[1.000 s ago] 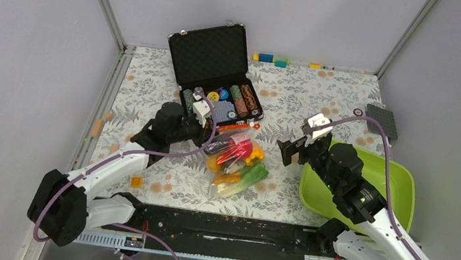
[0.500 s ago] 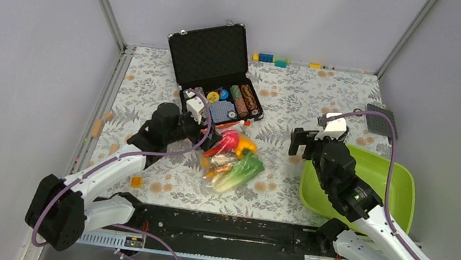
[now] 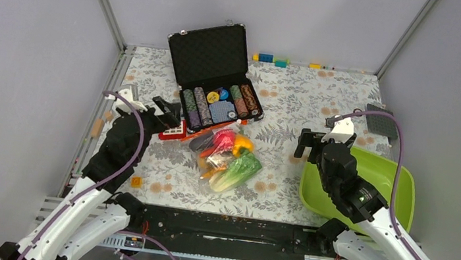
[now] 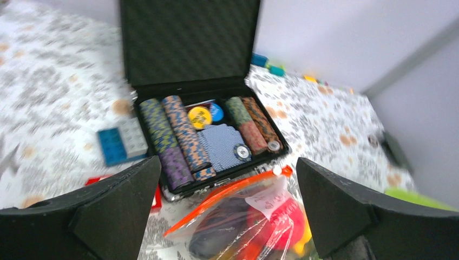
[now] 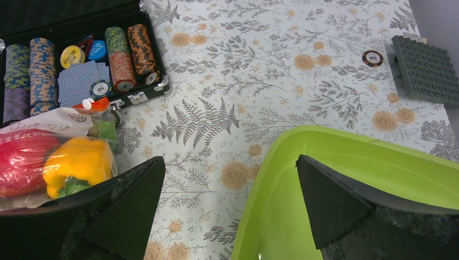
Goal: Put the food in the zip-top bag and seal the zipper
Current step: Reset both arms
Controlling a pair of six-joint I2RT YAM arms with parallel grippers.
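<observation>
Looks basically done — seeing the food [image 3: 240, 166] packed inside the bag [image 4: 265, 201], lying mid-surface at 6 o'clock from the chip case [image 3: 217, 105]. Seeing left jaws and right jaws spread wide, holding nothing. Can't vouch for a full seal along the zipper [image 4: 227, 192] — worth checking.

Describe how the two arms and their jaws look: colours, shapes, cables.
The left arm and right arm have white shells and black joints. A thin purple cable loops along each to a white camera block at the wrist. The jaws are matte black, wedge-shaped.
</observation>
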